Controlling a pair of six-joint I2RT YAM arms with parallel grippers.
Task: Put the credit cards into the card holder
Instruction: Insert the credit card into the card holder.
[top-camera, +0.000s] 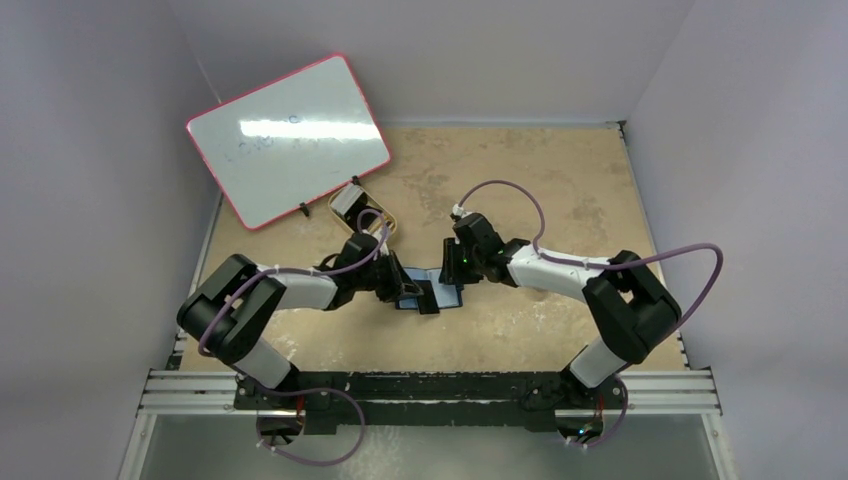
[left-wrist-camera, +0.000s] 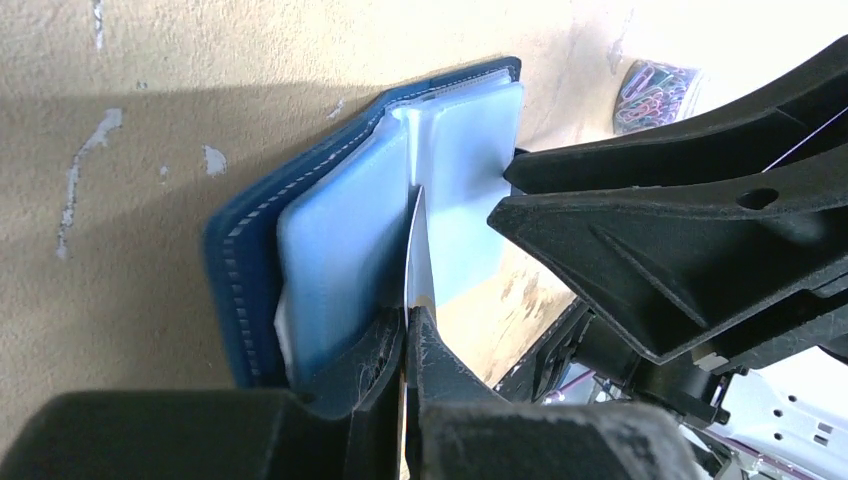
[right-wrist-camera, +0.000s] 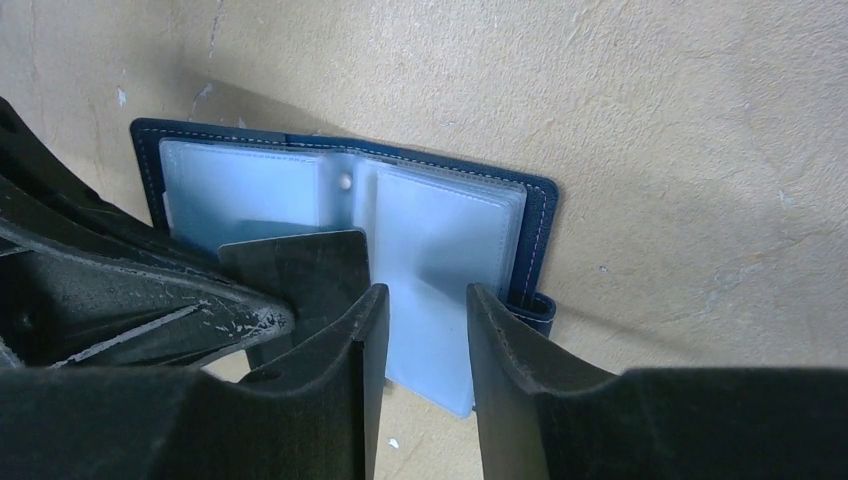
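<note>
The card holder lies open on the tan table, navy cover down, with its light blue pockets fanned upward; from above it shows between the two arms. My left gripper is shut on a credit card, seen edge-on here and as a dark rectangle in the right wrist view, its top edge at the fold between the pockets. My right gripper stands open over the holder's right half, a pale blue pocket leaf lying between its fingers. Both grippers meet over the holder.
A pink-rimmed whiteboard leans at the back left. A gold oval tin sits just behind the left arm. A small heap of coloured paper clips lies beyond the holder. Walls close in the table on three sides.
</note>
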